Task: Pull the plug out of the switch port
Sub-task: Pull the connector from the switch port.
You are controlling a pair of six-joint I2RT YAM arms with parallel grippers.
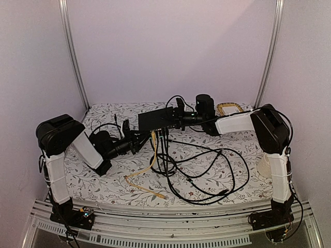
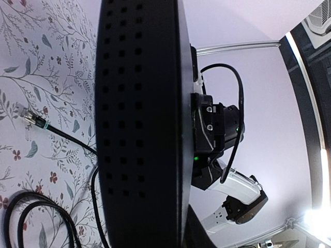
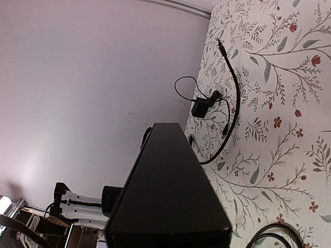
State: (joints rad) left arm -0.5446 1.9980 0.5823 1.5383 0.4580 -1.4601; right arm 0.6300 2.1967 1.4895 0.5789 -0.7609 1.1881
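The black switch (image 1: 155, 120) is held above the flowered cloth. My right gripper (image 1: 177, 120) is at its right end and seems shut on it; the switch's dark top (image 3: 168, 201) hides my fingers in the right wrist view. My left gripper (image 1: 138, 137) is just below the switch's left near corner. The vented side of the switch (image 2: 139, 129) fills the left wrist view and hides my fingers. A yellow cable (image 1: 152, 157) and black cables (image 1: 164, 150) hang from its near edge. The ports are hidden.
A loose clear plug (image 2: 29, 118) on a black cable lies on the cloth. Tangled black cables (image 1: 207, 165) spread over the middle and right. A small black adapter (image 3: 199, 107) lies near the left wall. A yellow coil (image 1: 227, 108) sits at the back right.
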